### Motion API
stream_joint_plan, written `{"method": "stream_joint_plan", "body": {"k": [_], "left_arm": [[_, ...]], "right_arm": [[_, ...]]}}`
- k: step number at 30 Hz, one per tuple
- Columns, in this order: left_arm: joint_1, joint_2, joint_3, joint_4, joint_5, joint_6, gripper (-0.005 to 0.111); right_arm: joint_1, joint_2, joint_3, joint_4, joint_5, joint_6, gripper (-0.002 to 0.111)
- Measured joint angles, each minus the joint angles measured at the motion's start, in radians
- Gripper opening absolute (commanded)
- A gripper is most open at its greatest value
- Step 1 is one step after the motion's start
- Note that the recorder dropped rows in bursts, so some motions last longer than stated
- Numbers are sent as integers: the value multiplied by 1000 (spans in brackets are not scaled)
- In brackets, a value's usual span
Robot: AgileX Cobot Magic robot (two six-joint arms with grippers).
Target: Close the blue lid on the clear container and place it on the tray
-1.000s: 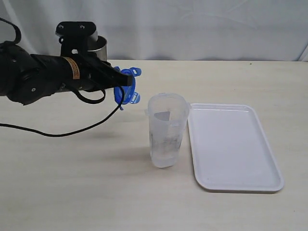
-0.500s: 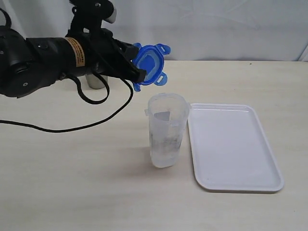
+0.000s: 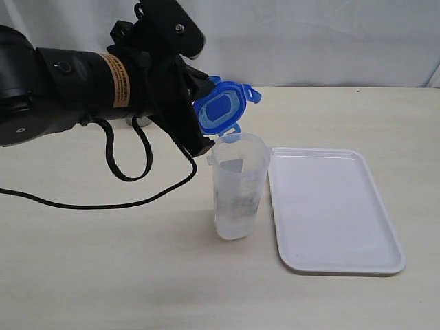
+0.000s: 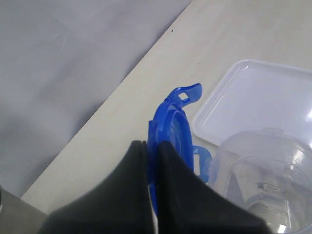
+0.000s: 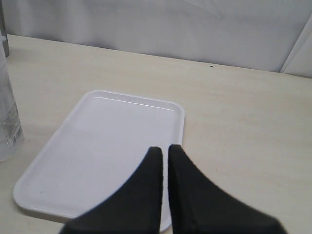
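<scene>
My left gripper [image 3: 201, 118] [image 4: 151, 144] is shut on the edge of the blue lid [image 3: 221, 108] [image 4: 173, 122]. It holds the lid tilted in the air, just above the back-left rim of the clear container [image 3: 237, 189] [image 4: 263, 180]. The lid's lowest flap is at the rim; I cannot tell whether they touch. The container stands upright and open on the table, just left of the white tray [image 3: 337, 213] [image 4: 263, 92] [image 5: 97, 146]. My right gripper [image 5: 164, 147] is shut and empty beyond the tray's near side, pointing toward the tray; the exterior view does not show it.
A black cable [image 3: 103, 203] from the left arm loops over the table left of the container. A sliver of the steel cup [image 3: 139, 122] shows behind the left arm. A white cloth backdrop hangs behind the table.
The left arm has carried the blue lid up and to the right, from the back left of the table to just over the container's rim, turning the lid as it went.
</scene>
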Motion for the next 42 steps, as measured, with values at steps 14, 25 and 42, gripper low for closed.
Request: {"method": "stream_joint_plan", "body": {"k": [14,25,42], "left_arm": [[-16,0,0,0,-8,232,0],[-16,0,0,2,-138,374,0],[-16,0,0,2,-131,563,0]], "right_arm": [[0,0,0,0,0,0,5],[0,0,0,0,0,0,5],[0,0,0,0,0,0,5]]}}
